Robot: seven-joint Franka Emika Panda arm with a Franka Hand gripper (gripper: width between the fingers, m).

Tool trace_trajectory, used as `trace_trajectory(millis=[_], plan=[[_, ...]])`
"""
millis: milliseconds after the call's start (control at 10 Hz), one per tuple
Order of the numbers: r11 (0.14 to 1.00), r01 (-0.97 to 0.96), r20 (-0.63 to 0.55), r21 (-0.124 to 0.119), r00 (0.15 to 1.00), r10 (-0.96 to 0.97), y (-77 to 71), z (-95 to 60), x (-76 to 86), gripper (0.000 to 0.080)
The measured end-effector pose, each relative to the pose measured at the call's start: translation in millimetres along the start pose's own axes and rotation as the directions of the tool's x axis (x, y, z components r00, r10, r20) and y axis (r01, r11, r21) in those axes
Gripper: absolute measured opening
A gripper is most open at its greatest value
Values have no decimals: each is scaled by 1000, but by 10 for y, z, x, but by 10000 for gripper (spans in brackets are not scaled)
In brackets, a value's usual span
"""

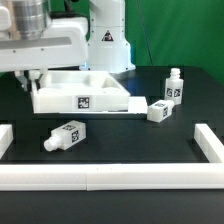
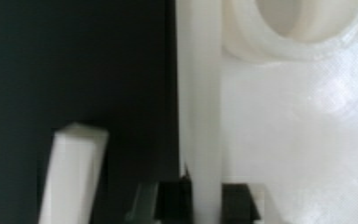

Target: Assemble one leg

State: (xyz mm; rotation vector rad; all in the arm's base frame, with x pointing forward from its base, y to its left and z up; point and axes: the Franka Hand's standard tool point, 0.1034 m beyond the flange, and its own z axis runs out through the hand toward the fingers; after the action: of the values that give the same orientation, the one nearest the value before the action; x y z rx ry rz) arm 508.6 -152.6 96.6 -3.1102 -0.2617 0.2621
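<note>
Three legs show in the exterior view. One leg (image 1: 67, 135) lies on its side in front of the large white panel (image 1: 85, 95). A second leg (image 1: 160, 110) lies to the exterior view's right of the panel. A third leg (image 1: 173, 87) stands upright behind it. My gripper (image 1: 33, 82) is down at the panel's end on the exterior view's left. In the wrist view my gripper (image 2: 197, 190) has its two dark fingers (image 2: 158, 202) on either side of the panel's thin wall (image 2: 197, 110), tight against it. A round hole (image 2: 309, 30) in the panel shows beyond.
White border rails run along the front (image 1: 110, 178) and both sides (image 1: 210, 145) of the black table. The robot's white base (image 1: 107, 40) stands behind the panel. A white bar (image 2: 78, 175) lies beside the gripper in the wrist view; I cannot tell what it is.
</note>
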Motion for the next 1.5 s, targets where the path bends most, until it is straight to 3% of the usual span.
trace_trajectory(millis=[100, 200, 300, 800, 900, 1100, 1300, 1500], plan=[[999, -36, -20, -12, 999, 36, -91, -60, 228, 56], [999, -44, -29, -18, 999, 43, -174, -33, 311, 56], [999, -43, -36, -20, 998, 43, -194, 43, 277, 56], [999, -41, -29, -18, 999, 40, -210, 60, 271, 56], [997, -76, -32, -17, 997, 75, -318, 56, 343, 56], [994, -108, -44, -17, 993, 107, -581, -31, 667, 56], [992, -123, -59, -21, 991, 121, -706, -109, 901, 56], [993, -120, -52, -21, 992, 119, -683, -74, 865, 56]])
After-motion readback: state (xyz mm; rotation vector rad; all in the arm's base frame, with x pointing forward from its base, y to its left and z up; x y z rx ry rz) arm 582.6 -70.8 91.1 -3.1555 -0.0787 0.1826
